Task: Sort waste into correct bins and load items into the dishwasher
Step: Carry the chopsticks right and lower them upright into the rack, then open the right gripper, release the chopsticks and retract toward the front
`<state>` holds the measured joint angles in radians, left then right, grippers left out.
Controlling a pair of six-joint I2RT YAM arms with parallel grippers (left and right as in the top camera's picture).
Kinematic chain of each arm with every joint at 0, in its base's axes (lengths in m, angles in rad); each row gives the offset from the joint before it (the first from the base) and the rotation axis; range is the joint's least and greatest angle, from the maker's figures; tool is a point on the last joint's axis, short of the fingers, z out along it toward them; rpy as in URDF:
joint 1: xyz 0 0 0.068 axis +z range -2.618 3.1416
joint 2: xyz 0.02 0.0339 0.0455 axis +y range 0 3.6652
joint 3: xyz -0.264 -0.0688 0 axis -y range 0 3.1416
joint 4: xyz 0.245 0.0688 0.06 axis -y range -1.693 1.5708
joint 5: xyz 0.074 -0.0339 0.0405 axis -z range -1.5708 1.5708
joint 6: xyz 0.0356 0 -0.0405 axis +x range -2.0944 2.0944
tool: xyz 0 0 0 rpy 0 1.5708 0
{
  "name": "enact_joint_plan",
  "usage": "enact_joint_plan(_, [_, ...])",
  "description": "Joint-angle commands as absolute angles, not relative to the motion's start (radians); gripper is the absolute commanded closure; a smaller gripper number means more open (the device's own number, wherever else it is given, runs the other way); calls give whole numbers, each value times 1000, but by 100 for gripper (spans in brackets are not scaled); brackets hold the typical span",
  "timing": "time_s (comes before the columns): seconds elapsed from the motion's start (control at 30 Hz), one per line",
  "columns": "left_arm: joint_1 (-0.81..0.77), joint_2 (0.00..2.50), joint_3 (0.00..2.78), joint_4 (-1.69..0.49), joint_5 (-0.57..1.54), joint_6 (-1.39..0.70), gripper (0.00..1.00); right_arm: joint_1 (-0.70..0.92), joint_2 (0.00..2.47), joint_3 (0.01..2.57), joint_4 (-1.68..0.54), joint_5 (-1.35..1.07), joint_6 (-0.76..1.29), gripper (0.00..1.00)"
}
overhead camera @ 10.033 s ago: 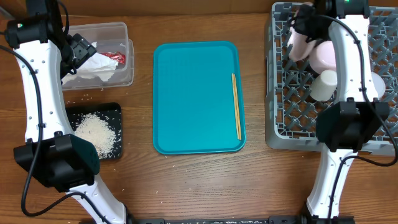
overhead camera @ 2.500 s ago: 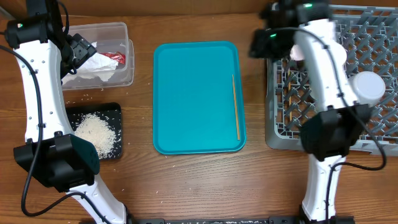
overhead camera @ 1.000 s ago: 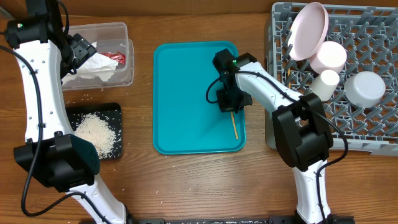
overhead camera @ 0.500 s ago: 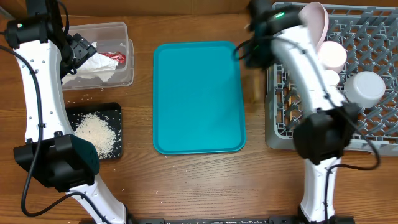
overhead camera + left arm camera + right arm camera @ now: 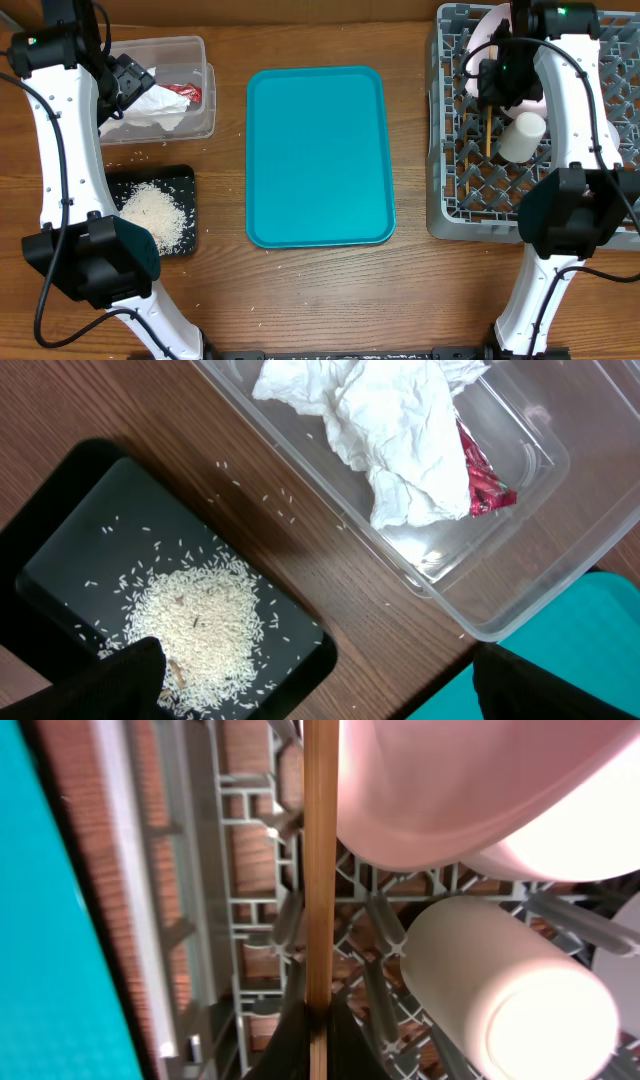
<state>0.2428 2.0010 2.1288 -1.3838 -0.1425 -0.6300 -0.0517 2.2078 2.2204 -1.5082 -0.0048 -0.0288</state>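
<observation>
Wooden chopstick (image 5: 320,860), thin and straight, pinched between right fingers (image 5: 285,1055) over grey lattice rack (image 5: 460,190); left fingers (image 5: 120,680) wide apart.

L end effector (image 5: 124,76) wide open; R end effector (image 5: 491,90) tight on chopstick (image 5: 488,130), both arms stretched fwd.

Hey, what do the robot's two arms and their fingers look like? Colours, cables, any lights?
The left arm and the right arm both have smooth white shells with bulky black joint housings. A thin black cable runs along each arm. A small green light glows near the right wrist. The fingers are matte black.
</observation>
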Motion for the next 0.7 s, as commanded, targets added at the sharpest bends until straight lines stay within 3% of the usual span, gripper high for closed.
enact_joint_plan(0.0, [241, 1975, 2147, -1384, -138, -632, 0, -66, 2202, 2178, -1497, -29, -57, 93])
enact_joint_plan(0.1, [241, 1975, 2147, -1384, -138, -632, 0, -66, 2202, 2165, -1499, -30, -55, 83])
enact_joint_plan(0.3, [241, 1975, 2147, -1384, -138, -632, 0, -62, 2201, 2167, -1507, -95, -48, 48])
enact_joint_plan(0.67, [241, 1975, 2147, -1384, -138, -632, 0, -61, 2058, 2168, -1530, -264, 6, 48])
